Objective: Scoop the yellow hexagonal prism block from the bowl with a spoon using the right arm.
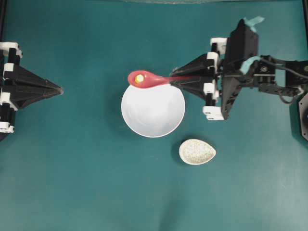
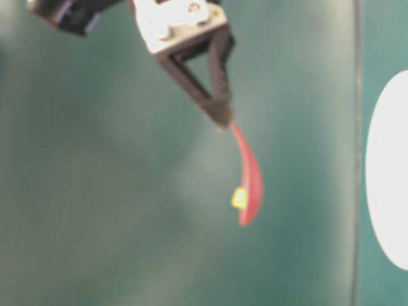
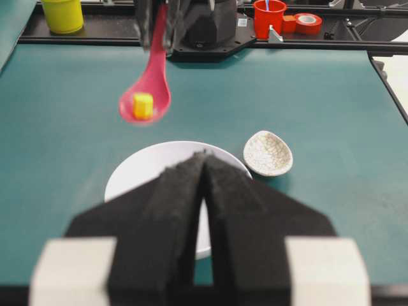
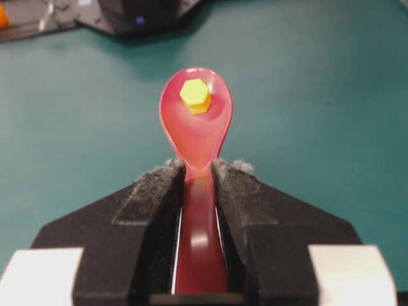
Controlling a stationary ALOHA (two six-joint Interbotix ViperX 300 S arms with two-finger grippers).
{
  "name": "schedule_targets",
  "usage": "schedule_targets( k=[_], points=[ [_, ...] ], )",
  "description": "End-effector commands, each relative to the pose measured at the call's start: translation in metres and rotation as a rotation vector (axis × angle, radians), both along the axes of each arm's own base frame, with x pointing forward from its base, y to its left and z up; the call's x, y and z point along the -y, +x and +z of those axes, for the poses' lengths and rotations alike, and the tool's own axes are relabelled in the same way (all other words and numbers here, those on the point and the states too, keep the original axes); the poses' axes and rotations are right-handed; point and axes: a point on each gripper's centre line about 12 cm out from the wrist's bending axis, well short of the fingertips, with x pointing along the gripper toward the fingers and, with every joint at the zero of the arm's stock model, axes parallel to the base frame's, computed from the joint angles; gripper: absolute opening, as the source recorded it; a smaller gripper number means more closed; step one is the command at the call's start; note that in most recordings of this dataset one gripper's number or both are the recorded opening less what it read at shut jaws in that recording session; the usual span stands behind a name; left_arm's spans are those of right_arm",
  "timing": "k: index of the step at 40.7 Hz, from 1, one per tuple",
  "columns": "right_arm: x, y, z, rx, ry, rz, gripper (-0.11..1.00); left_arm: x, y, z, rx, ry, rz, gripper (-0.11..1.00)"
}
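The right end effector (image 1: 172, 82) is clamped on the handle of the red-pink spoon (image 1: 147, 79), its two black fingers (image 4: 153, 210) pressing the handle from either side, as the right wrist view shows plainly. The spoon reaches out ahead of the fingertips, and the yellow hexagonal block (image 1: 139, 78) sits in the scoop at the far end, clear of the fingers with only the short neck of the spoon between them. In the right wrist view the block (image 4: 195, 97) lies flat near the front of the scoop, its six-sided top face up. Seen from overhead, the scoop sits over the upper left rim of the white bowl (image 1: 159, 118), with the block just beyond the rim. The left wrist view shows the spoon (image 3: 148, 89) raised above the bowl (image 3: 143, 169) rather than resting in it, with the block (image 3: 143, 105) in its hollow. In the blurred table-level view the spoon (image 2: 250, 178) hangs from the tip of the right end effector (image 2: 221, 120) with the block (image 2: 240, 198) in its scoop. The left end effector (image 1: 60, 90) rests at the left side of the green desk (image 1: 72, 183), well apart from the bowl, its fingers (image 3: 248, 223) drawn together and holding nothing. A small speckled beige dish (image 1: 197, 151) lies on the desk just below and right of the bowl.
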Motion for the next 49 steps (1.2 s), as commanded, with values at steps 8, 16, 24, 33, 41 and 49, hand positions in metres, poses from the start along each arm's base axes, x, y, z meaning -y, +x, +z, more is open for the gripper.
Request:
schedule_targets(
  k=[8, 16, 24, 33, 41, 49],
  points=[
    [-0.002, -0.016, 0.02, 0.071, -0.011, 0.003, 0.24, 0.0, 0.002, 0.01, 0.018, 0.002, -0.002, 0.0],
    [-0.002, -0.017, 0.021, 0.076, -0.012, 0.002, 0.24, 0.0, 0.002, 0.009, 0.017, 0.002, -0.002, 0.0],
    [-0.002, -0.017, 0.022, 0.08, -0.012, 0.002, 0.24, 0.0, 0.002, 0.009, 0.017, 0.0, -0.002, 0.0],
    [-0.002, -0.017, 0.022, 0.081, -0.008, 0.001, 0.24, 0.0, 0.002, 0.01, 0.02, 0.002, -0.002, 0.0],
    [-0.002, -0.017, 0.022, 0.081, -0.005, 0.0, 0.24, 0.0, 0.002, 0.01, 0.021, 0.002, -0.002, 0.0],
    [-0.002, -0.017, 0.021, 0.075, -0.005, 0.002, 0.24, 0.0, 0.002, 0.01, 0.021, 0.002, 0.0, 0.0]
  ],
)
